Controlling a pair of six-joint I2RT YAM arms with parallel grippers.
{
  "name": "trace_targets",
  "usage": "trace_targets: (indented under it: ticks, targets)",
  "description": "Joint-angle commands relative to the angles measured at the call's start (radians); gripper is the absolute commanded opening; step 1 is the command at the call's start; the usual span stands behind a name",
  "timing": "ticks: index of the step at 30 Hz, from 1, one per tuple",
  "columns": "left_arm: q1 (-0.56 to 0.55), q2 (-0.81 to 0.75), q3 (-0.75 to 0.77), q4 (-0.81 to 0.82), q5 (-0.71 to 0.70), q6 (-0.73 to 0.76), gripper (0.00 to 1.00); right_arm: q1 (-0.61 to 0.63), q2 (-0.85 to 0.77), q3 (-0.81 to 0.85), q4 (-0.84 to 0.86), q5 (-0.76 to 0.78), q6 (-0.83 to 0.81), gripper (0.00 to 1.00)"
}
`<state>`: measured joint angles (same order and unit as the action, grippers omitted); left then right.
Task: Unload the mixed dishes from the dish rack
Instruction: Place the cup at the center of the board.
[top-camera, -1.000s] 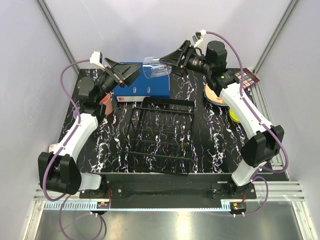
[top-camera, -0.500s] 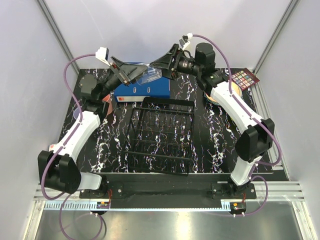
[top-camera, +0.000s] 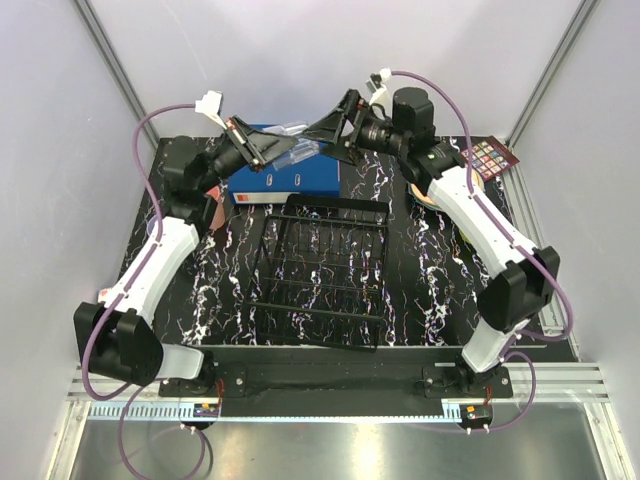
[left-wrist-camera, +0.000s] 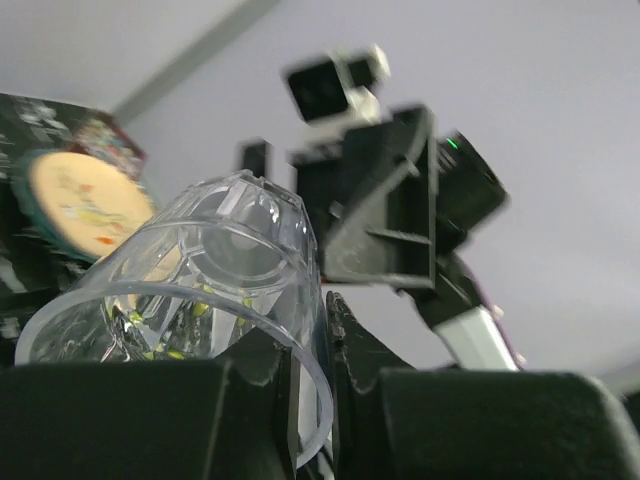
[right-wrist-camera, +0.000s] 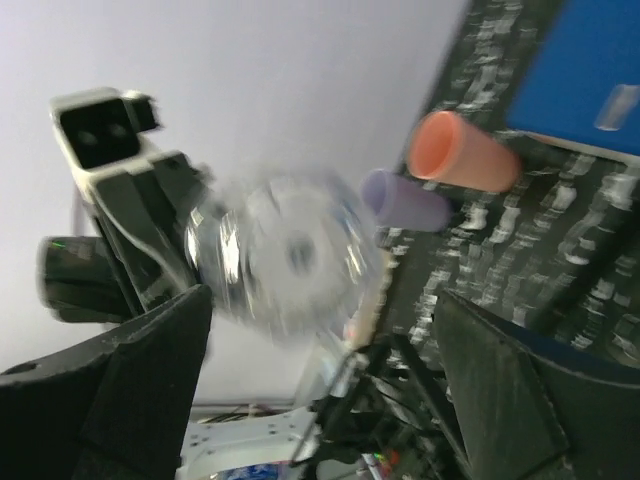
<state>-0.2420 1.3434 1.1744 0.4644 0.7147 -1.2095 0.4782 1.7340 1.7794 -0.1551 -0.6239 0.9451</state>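
1. Your left gripper (top-camera: 268, 150) is closed on the clear glass (top-camera: 297, 152). In the left wrist view its fingers pinch the wall at the rim, one inside the mouth and one outside.
2. You hold the glass in the air above the far end of the desk (top-camera: 420, 290), over the blue binder (top-camera: 290, 178). It is tipped on its side, with the base pointing toward your right arm.
3. Your right gripper (top-camera: 335, 125) stands wide. In the right wrist view its two fingers (right-wrist-camera: 130, 370) are spread well apart. The base of the glass shows blurred between and beyond them, and neither finger touches it.
4. The two grippers face each other just across the glass.
5. The dish rack (top-camera: 320, 270) sits at the middle of the desk, on the near side of the binder.
6. A salmon-pink cup (right-wrist-camera: 465, 150) and a lilac cup (right-wrist-camera: 405, 200) sit just beside each other on the desk, near the binder's left end.
7. A peach plate (left-wrist-camera: 85, 200) lies at the far right of the desk, with a teal rim showing beneath it.
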Motion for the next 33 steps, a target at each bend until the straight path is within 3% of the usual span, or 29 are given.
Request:
trace_targets:
  ticks: [1,3,7,8,10,11,17,22,27,33]
  targets:
    - [0.090,-0.027,0.120,-0.261,-0.110,0.161,0.00,-0.004,-0.142,-0.024,-0.301,0.290,-0.205,1.00]
    - [0.110,-0.007,0.204,-0.517,-0.220,0.261,0.00,-0.009,-0.215,-0.072,-0.381,0.504,-0.256,1.00]
    - [0.153,0.028,0.303,-0.759,-0.401,0.363,0.00,-0.035,-0.378,-0.237,-0.413,0.665,-0.327,1.00]
    - [0.155,0.033,0.342,-0.838,-0.500,0.382,0.00,-0.039,-0.408,-0.291,-0.413,0.700,-0.336,0.99]
    - [0.156,0.072,0.434,-0.938,-0.628,0.439,0.00,-0.039,-0.476,-0.331,-0.412,0.722,-0.361,1.00]
    - [0.156,0.086,0.456,-1.010,-0.765,0.447,0.00,-0.039,-0.491,-0.366,-0.411,0.736,-0.367,1.00]
    - [0.159,0.195,0.620,-1.153,-1.166,0.504,0.00,-0.039,-0.582,-0.455,-0.414,0.731,-0.371,1.00]
    - [0.207,0.262,0.630,-1.194,-1.264,0.469,0.00,-0.039,-0.628,-0.508,-0.419,0.713,-0.358,1.00]
    - [0.275,0.310,0.613,-1.231,-1.229,0.418,0.00,-0.039,-0.678,-0.538,-0.419,0.702,-0.364,1.00]
    - [0.319,0.470,0.732,-1.279,-1.178,0.445,0.00,-0.039,-0.718,-0.577,-0.422,0.717,-0.391,1.00]
